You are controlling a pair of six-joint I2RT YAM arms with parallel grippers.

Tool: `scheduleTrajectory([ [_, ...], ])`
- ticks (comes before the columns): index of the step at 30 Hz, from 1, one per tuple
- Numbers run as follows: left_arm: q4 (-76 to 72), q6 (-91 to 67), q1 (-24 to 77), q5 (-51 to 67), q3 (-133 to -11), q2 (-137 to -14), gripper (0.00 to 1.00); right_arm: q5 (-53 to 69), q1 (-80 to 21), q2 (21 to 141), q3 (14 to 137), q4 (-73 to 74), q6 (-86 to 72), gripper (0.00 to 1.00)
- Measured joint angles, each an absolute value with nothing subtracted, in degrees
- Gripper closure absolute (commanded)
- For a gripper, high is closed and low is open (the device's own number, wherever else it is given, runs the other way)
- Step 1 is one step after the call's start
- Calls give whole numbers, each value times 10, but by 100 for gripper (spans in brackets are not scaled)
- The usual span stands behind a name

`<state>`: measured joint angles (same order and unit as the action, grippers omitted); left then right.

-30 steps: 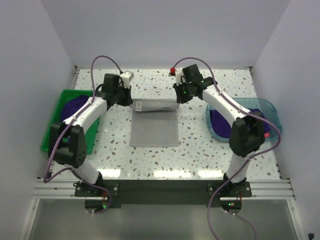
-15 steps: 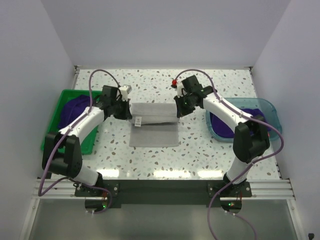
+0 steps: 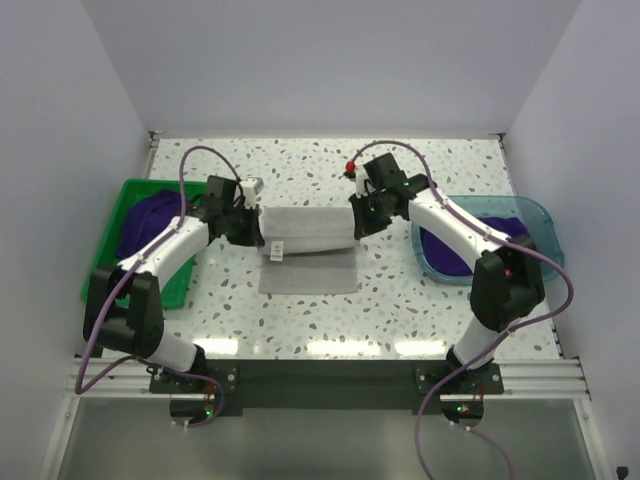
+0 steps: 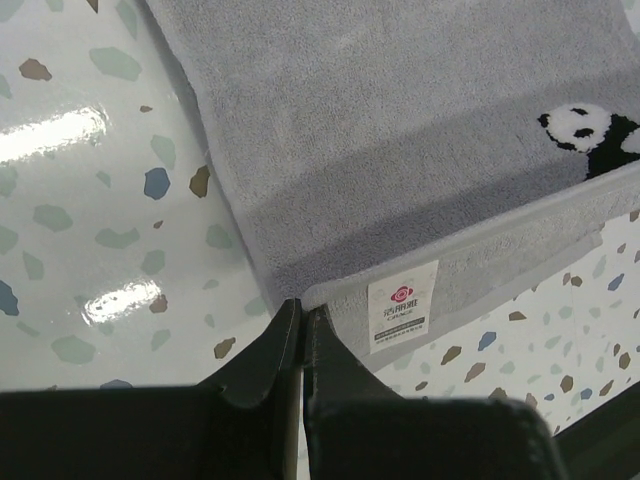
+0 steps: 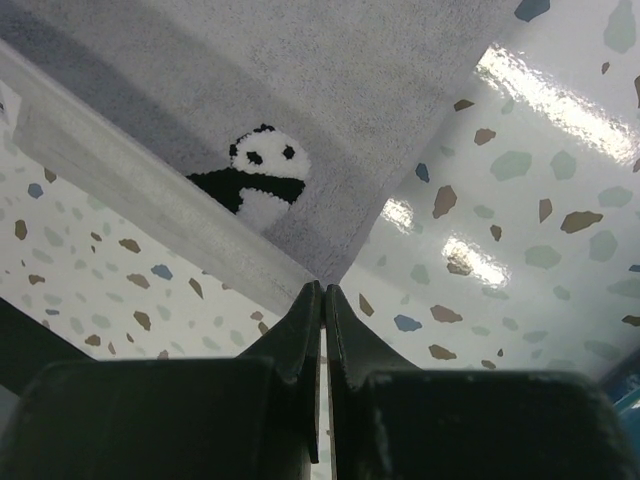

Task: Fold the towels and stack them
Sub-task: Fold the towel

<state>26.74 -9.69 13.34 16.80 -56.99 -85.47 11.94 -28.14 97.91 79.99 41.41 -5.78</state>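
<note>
Top external: grey towel (image 3: 308,262) mid-frame, far edge doubled over, its corners pinched tight by left gripper (image 3: 262,234) and right gripper (image 3: 355,226). At left green bin (image 3: 98,272) with purple towel (image 3: 150,214); at right teal tray (image 3: 541,214) with second purple towel (image 3: 442,250). Lifted edge sits lower in frame than second ago.

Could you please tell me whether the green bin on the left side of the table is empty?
No, a dark purple towel lies bunched inside the green bin in the top view.

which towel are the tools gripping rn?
The pale grey towel mid-table: left tool and right tool each pinch a corner. The purple towels sit in the green bin and teal tray.
</note>
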Motion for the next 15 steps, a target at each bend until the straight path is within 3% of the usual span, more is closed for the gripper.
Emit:
scheduleTrajectory([
  [15, 286, -106, 136, 194, -547, -857, 100, 128, -286, 957, 737, 400, -74, 100],
])
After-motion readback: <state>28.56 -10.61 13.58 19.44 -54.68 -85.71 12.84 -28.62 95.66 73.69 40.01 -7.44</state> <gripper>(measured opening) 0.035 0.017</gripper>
